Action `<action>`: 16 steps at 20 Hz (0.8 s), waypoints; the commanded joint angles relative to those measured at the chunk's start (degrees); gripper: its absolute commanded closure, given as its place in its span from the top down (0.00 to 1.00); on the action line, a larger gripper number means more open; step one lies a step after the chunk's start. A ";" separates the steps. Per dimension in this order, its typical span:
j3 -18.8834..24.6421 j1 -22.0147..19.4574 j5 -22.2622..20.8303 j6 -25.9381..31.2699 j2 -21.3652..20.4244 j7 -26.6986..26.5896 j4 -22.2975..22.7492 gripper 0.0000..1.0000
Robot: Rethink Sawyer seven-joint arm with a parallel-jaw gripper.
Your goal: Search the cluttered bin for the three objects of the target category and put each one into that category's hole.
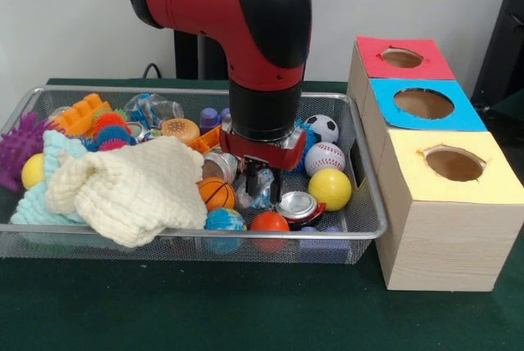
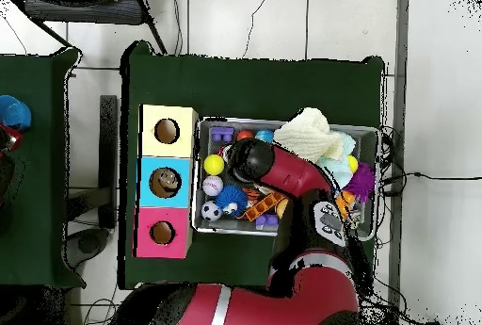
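The wire mesh bin [image 1: 98, 231] holds many toys and shows in the overhead view [image 2: 287, 121] too. My gripper [image 1: 261, 185] reaches down into the bin's middle right. Its dark fingers [image 1: 250, 179] are closed on a clear, wrinkly bottle [image 1: 260, 194] with a bluish tint, low among the balls. A second clear bottle [image 1: 154, 108] lies at the bin's back, a little left of the middle. A third is not visible. In the overhead view the arm [image 2: 273, 166] covers the gripper.
Three wooden boxes with holes stand right of the bin: red [image 1: 401, 57], blue [image 1: 423, 103] and yellow [image 1: 454, 163]. A cream knitted cloth [image 1: 131, 187] covers part of the bin's left half. Shiny cans [image 1: 299, 204], balls [image 1: 329, 188] and a purple spiky toy [image 1: 18, 148] crowd around.
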 commanded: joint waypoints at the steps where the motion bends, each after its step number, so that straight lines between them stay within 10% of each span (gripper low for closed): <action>1: 0.43 1.54 -1.53 8.40 -6.13 7.34 5.69 0.00; 16: -0.84 6.80 3.61 15.76 -18.03 14.70 11.75 0.00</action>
